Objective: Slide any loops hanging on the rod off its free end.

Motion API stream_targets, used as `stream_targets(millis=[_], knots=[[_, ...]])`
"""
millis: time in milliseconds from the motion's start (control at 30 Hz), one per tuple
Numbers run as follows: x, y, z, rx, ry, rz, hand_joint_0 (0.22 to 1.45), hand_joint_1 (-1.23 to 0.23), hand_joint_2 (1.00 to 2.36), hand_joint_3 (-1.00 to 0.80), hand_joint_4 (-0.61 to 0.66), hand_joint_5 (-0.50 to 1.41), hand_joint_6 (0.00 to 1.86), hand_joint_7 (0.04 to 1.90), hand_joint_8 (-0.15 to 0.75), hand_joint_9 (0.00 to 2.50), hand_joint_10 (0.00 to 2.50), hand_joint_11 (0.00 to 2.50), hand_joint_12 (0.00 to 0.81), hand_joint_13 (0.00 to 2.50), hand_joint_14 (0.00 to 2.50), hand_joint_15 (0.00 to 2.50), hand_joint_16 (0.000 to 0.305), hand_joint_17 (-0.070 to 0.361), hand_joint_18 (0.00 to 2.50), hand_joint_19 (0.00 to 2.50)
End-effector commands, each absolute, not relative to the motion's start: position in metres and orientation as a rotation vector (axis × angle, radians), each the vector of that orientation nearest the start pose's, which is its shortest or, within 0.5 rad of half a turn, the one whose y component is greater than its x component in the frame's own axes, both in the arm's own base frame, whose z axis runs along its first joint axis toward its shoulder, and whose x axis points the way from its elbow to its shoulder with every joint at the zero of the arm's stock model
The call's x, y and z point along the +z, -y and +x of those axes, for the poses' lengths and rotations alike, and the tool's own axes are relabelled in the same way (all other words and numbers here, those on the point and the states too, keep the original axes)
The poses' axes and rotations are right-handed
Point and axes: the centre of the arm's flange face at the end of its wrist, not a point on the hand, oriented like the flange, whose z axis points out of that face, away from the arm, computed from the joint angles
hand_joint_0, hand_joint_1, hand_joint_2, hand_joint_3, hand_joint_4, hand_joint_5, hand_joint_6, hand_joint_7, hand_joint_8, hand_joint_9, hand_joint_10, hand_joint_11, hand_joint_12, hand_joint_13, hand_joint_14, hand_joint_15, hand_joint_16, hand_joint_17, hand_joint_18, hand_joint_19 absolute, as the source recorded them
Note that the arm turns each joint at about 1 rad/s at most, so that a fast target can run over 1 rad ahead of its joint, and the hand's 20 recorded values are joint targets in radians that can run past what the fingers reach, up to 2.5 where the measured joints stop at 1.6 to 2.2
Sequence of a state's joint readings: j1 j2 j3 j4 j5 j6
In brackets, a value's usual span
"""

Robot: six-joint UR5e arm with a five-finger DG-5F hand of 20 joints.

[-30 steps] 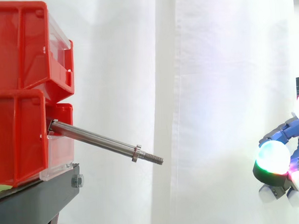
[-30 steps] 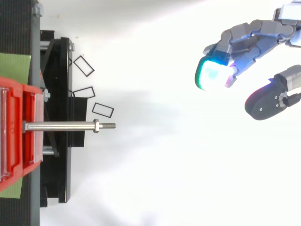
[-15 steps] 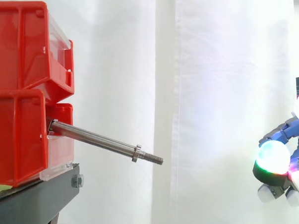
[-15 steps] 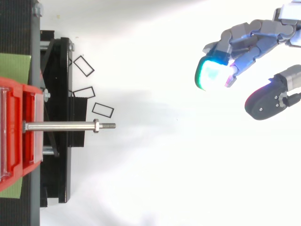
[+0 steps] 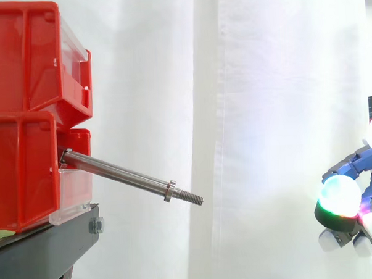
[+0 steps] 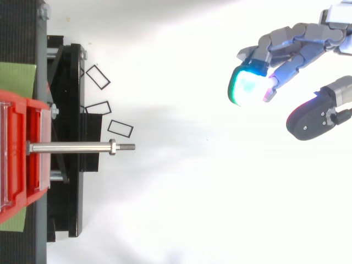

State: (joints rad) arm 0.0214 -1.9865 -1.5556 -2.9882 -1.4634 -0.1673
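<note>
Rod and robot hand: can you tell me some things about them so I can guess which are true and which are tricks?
1. A loop hangs on the rod. False: the rod is bare, with nothing hanging on it.
2. The rod sticks out from the red bins. True.
3. The hand is touching the rod. False: it is far off to the side, with open space between them.
4. In the side view the rod slopes down toward its free end. True.
5. The hand is holding something. False: its fingers are relaxed and hold nothing.
6. A nut sits on the rod just before its threaded tip. True.
</note>
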Motion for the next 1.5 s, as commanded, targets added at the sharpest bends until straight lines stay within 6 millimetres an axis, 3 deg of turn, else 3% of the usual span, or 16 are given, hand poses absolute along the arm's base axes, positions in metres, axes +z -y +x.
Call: stream_targets(millis=[0, 1467], knots=[[0.2776, 0.131, 0.6074, 0.896, -1.422, 1.28, 0.57, -0.61, 1.0, -0.48, 0.28, -0.17, 0.5, 0.95, 0.28, 0.72, 0.01, 0.25, 0.228, 0.22, 0.0, 0.0, 0.031, 0.071, 0.2, 0.25], [0.2776, 0.1291, 0.6078, 0.898, -1.424, 1.278, 0.57, -0.61, 1.0, -0.48, 0.27, -0.17, 0.5, 0.94, 0.27, 0.71, 0.01, 0.24, 0.222, 0.17, 0.0, 0.0, 0.03, 0.067, 0.13, 0.24]])
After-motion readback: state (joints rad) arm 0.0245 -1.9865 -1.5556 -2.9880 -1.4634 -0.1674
